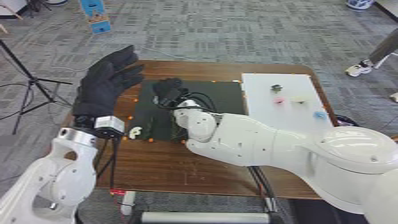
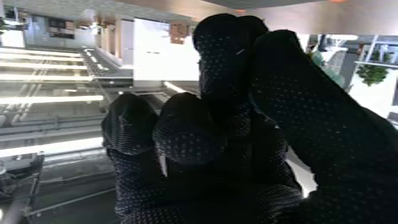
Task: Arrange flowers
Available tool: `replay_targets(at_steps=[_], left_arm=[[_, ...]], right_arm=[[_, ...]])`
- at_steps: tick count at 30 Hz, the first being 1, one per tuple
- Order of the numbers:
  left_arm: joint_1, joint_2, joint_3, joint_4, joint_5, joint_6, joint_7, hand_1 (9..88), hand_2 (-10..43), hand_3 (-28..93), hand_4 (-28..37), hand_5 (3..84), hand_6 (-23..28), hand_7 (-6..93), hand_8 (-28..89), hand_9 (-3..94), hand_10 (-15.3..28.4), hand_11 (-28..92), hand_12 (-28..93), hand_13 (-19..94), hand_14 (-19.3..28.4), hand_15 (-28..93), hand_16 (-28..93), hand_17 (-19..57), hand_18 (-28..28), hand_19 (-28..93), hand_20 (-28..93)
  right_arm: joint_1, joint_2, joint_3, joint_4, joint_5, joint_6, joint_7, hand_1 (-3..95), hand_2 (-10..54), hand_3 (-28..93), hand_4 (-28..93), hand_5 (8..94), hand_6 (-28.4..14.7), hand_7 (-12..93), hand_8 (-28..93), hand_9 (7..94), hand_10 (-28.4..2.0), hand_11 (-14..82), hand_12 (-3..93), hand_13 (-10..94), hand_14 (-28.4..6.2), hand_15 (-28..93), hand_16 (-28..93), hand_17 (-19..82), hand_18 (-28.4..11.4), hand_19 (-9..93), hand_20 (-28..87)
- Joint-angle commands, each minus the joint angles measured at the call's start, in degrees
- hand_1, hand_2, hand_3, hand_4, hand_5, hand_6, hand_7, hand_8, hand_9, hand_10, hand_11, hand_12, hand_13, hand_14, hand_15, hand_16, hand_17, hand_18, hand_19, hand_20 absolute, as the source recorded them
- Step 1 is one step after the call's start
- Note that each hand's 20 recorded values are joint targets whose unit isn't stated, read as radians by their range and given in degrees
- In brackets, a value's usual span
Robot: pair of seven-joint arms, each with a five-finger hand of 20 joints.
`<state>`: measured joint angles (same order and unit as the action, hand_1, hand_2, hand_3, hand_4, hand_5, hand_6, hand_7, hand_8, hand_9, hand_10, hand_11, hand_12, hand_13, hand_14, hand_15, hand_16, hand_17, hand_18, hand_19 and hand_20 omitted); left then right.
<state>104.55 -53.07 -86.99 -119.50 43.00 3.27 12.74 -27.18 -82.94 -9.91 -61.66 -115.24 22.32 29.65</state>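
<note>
Dotted black fabric wraps right robot hand (image 1: 166,90), whose grasp I can't tell, left robot hand (image 1: 105,86) relaxed.

No words or numbers readable from here. Blue board (image 1: 95,16), far left, beyond table (image 1: 160,172): markings too small to make out.

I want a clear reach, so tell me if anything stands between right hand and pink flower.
The right arm's black cables loop out beside the right hand, toward the pink flower; past them, nothing visible stands in the way. The green flower sits off that line.
</note>
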Motion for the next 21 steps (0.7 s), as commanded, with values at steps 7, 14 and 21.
replay_targets(at_steps=[7,14,21], left_arm=[[-0.14,-0.3,0.02,-0.21,-0.05,-0.6,0.74,24.1,-7.9,73,-28.3,34.3,4.3,21.6,-11,28.2,12.3,25,15,26,14.9,31,1,-7.2,23.9,50,14],[-0.23,-0.33,0.18,-0.06,-0.05,-0.29,0.69,24.2,-7.7,73,-28.3,34.3,4.4,21.5,-11,28.3,12.4,25,15,26,14.9,31,1,-7.2,23.9,49,14],[-0.19,-0.43,0.17,-0.06,-0.03,0.13,0.65,24.2,-7.7,73,-28.3,34.3,4.4,21.5,-10,28.2,12.4,25,15,26,14.8,31,1,-7.2,23.9,49,14]], right_arm=[[0.23,-0.23,1.5,-3.45,-1.34,-5.61,0.05,37.8,-9.5,82,-27,62.5,1.0,33,-1,72.1,-8.6,31.8,44.3,70,-7.7,81,37,39,-21.3,93,57],[0.08,0.0,2.1,-2.84,-1.98,-6.42,0.08,34.7,-9.5,84,-27,59.7,0.9,29,-14,68.2,-10.0,38.1,37.8,68,-8.0,82,37,38,-21.5,93,56],[-0.29,0.32,2.82,-3.13,-2.49,-7.13,-0.33,35.1,-9.5,83,-27,59.4,1.0,29,-14,67.7,-10.1,38.2,37.6,68,-8.2,82,37,38,-21.4,93,56]])
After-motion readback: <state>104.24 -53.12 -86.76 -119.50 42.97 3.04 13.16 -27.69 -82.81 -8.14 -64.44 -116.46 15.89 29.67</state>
